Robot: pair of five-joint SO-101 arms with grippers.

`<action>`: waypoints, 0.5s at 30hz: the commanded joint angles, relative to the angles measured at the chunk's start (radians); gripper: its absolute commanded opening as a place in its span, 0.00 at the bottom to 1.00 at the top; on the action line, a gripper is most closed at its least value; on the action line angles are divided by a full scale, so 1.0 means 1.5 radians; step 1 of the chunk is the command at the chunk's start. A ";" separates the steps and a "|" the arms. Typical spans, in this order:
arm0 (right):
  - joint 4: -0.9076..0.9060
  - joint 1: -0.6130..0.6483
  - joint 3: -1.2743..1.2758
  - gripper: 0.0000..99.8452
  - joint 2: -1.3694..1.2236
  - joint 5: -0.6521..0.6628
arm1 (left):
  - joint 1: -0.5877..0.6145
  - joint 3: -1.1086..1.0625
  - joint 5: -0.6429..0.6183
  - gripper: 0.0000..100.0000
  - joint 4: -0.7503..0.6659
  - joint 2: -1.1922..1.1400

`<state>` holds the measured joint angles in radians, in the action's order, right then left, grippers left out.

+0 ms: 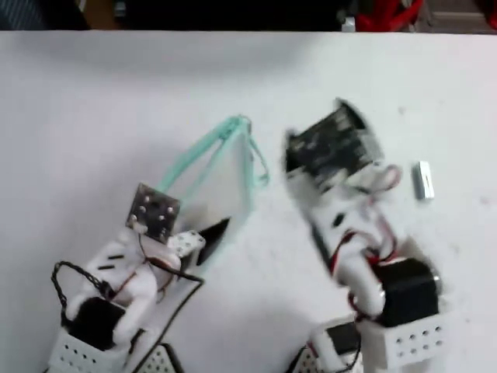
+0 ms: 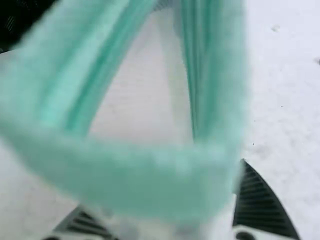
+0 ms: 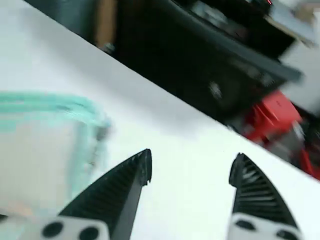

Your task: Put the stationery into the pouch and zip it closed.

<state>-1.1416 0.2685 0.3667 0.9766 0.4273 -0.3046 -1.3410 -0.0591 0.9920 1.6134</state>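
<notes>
White table [image 1: 93, 116] with dark clutter past its far edge; pouch [image 1: 221, 183] lies mid-table, green zip mouth open; left claw [image 1: 203, 235] sits at the pouch's near corner, can't tell if it grips; right claw [image 3: 192, 180] wide and empty, just beside the pouch; small grey stationery piece [image 1: 422, 180] lies well apart on the right; likely next step is to bring the right claw over it and pinch its narrow sides; path looks unobstructed.

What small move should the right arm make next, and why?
Probably swing the right hand toward the small silver item on the table and lower over it. That hand is open and empty, the item lies outside the pouch, and the left hand seems to hold the pouch by its edge.
</notes>
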 commanded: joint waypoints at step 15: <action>0.041 -0.485 -0.161 0.25 -0.618 0.149 | -0.005 0.026 -0.001 0.20 -0.005 0.005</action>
<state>-1.1017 -0.4051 0.2639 0.2340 0.6360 -0.3061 -1.3410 -0.0591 0.9920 1.6134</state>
